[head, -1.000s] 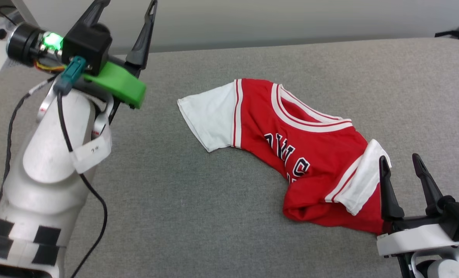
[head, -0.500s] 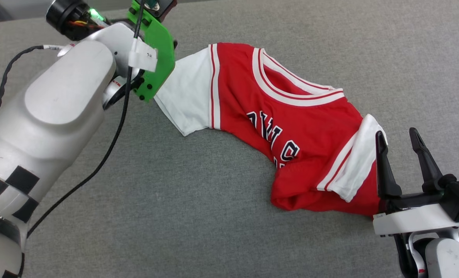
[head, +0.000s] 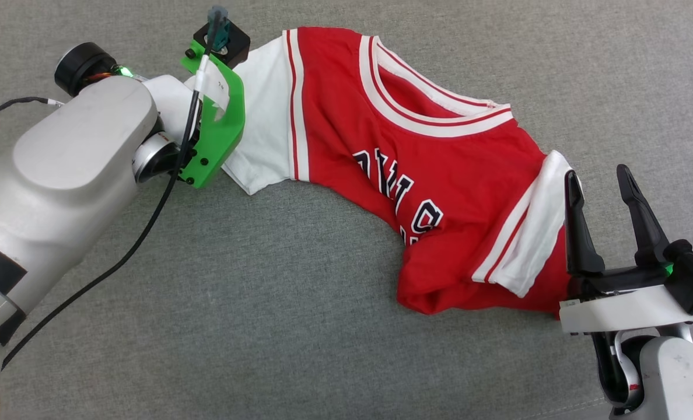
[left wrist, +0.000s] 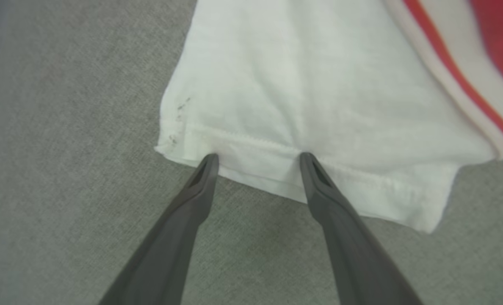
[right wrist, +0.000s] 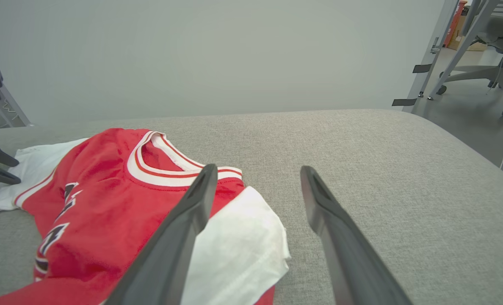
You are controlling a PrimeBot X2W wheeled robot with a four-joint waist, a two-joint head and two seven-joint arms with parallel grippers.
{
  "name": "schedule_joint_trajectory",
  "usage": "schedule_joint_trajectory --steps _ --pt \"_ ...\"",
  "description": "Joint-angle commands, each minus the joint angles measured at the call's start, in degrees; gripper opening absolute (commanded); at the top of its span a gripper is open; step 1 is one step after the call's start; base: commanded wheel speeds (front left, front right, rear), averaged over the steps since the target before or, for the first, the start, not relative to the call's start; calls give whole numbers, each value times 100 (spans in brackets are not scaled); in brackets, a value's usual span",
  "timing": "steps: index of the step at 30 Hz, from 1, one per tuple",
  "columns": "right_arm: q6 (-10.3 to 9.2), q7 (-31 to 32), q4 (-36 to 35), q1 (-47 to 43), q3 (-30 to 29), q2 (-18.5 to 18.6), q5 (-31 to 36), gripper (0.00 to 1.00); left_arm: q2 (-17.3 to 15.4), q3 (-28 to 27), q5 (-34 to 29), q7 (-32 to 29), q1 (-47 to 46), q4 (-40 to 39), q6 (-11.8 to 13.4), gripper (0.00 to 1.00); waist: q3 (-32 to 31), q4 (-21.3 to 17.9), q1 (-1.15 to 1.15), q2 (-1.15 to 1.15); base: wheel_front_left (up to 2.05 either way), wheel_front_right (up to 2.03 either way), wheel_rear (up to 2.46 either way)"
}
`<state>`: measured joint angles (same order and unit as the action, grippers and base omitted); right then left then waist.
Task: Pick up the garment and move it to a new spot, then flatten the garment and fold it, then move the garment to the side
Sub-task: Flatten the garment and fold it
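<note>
**Head view: left gripper (left wrist: 258,156) at one sleeve, right gripper (head: 595,172) by the other**

The left arm (head: 72,151) reaches up and inward from the lower left, wrist bent so that its green mount (head: 218,134) tips over a white sleeve (head: 265,122); in the left wrist view the two dark fingers stand well apart, both tips at the sleeve's hem, no cloth pinched between them; the garment (head: 346,134) lies rumpled in an arc on the grey padded surface (head: 294,321), collar toward the top, black lettering partly folded under; its other white sleeve (head: 527,233) lies at the right gripper, which sits at the lower right, fingers pointing up the view, spread wide, holding nothing.
</note>
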<state>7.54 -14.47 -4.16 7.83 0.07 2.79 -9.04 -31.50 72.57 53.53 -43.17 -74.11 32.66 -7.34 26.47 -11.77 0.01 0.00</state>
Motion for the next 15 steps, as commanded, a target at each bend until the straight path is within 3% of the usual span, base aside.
schedule_joint_trajectory --steps 1,5,6,7,11,15 --pt "-5 -52 -21 113 3 9 -46 100 -55 63 11 -152 194 -3 -14 100 82 -60 -1 0 0 0 0" --pt "-5 -52 -16 151 5 9 -49 100 -76 75 -211 -522 445 -232 -14 100 141 -83 -1 0 0 0 0" --pt "-5 -52 -14 164 7 9 -52 100 -99 75 -288 -615 515 -301 -14 73 150 -89 -1 0 0 0 0" --pt "-5 -52 -13 171 7 9 -52 100 -119 76 -327 -664 559 -349 -14 0 155 -91 -1 0 0 0 0" --pt "-5 -52 -10 178 -12 9 -49 100 -173 77 -384 -559 610 -424 -14 0 133 -62 -1 0 0 0 0" --pt "-5 -52 26 135 4 9 -33 100 -283 77 -483 14 598 -721 -14 0 -76 -14 -1 0 0 0 0"
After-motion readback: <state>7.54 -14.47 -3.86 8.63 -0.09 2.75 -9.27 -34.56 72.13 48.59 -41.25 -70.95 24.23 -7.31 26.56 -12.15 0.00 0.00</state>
